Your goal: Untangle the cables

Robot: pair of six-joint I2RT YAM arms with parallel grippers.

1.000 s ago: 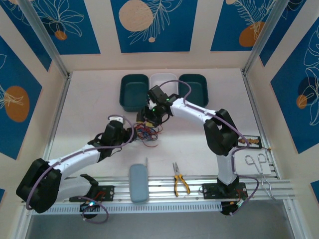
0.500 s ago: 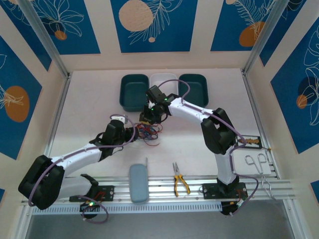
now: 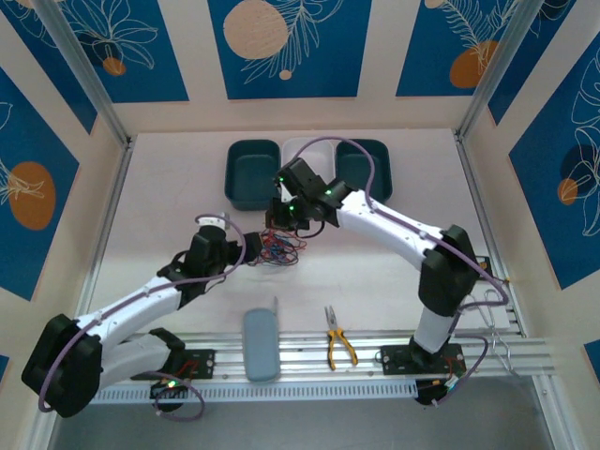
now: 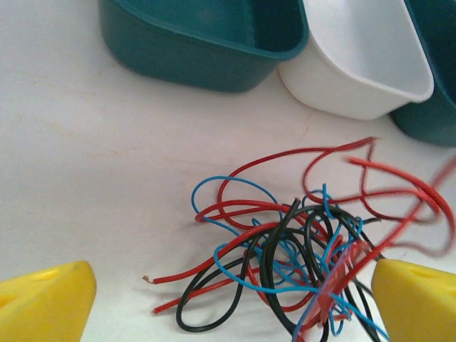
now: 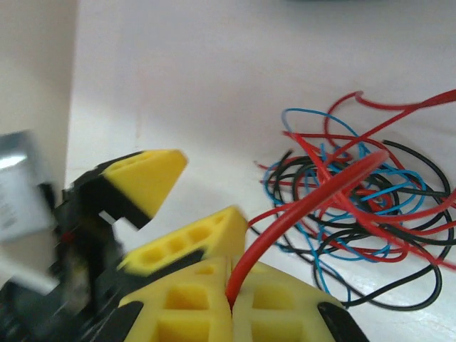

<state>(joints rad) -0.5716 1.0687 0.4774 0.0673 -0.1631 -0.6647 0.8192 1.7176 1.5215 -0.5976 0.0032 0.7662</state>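
Observation:
The cables (image 3: 280, 248) lie in a loose knot of red, black and light blue wires on the white table, in front of the trays. In the left wrist view the tangle (image 4: 299, 246) sits between and just beyond my left gripper (image 4: 231, 299), which is open with its yellow fingertips (image 4: 44, 305) wide apart. My left gripper (image 3: 251, 255) is at the knot's left edge. My right gripper (image 5: 231, 285) is shut on one red cable (image 5: 313, 203) that arches up out of the tangle (image 5: 360, 206). Seen from above, the right gripper (image 3: 279, 223) hangs over the knot's far side.
Three trays stand behind the knot: teal (image 3: 251, 174), white (image 3: 307, 152), teal (image 3: 367, 165). On the near rail lie a grey block (image 3: 261, 343), yellow-handled pliers (image 3: 339, 345) and scissors (image 3: 487, 309). The left gripper's fingers (image 5: 146, 178) are close beside my right gripper.
The right arm's elbow swung out to the right while its gripper stayed over the knot. The left arm drew back a little at the elbow as its gripper rose slightly, and the tangle stayed about where it was.

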